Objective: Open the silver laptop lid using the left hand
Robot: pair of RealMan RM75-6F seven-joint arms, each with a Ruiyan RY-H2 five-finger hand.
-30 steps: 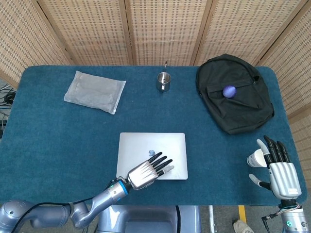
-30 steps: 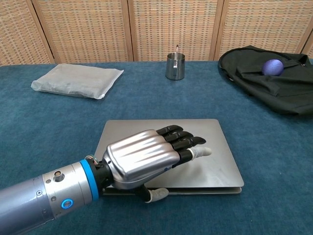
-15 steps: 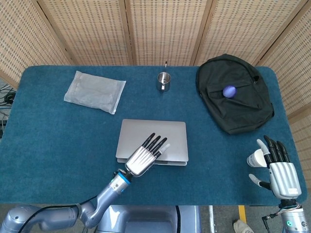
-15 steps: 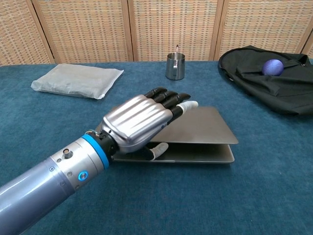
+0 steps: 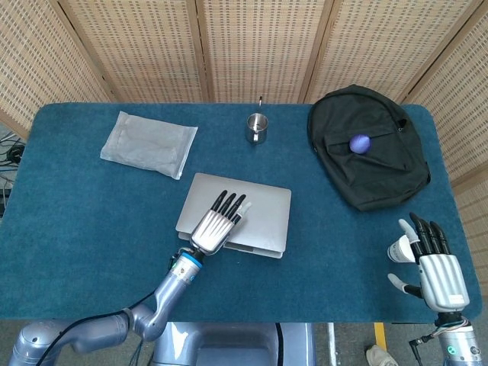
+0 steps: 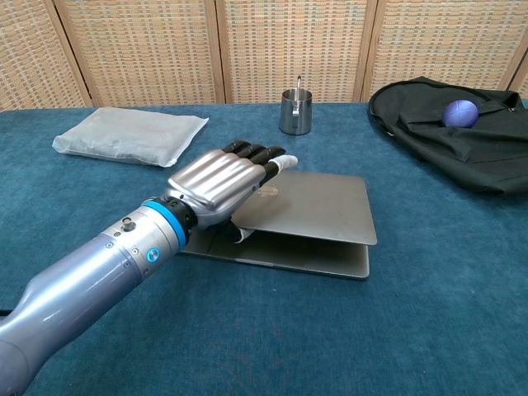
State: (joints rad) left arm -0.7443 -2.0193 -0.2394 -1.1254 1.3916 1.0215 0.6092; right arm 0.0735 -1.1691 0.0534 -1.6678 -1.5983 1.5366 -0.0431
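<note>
Head view, laptop (image 5: 252, 217): mid tabletop (image 5: 91, 221), lid raised a crack.
Head view, left hand (image 5: 216, 225): my fingers lie flat on the lid's left part.
Head view, right hand (image 5: 431, 263): spread, holding nothing, beside a white cup (image 5: 399, 249).
Chest view, left hand (image 6: 219, 186): my thumb is tucked under the lid's (image 6: 309, 206) front edge, fingers on top, pinching it.
Chest view, base (image 6: 289, 257): flat on tabletop.

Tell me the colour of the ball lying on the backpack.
The ball is purple, resting on the black backpack; it shows best in the chest view.

Bright even light from above, soft faint shadows, sharp focus — slight bowing at head-view edges
</note>
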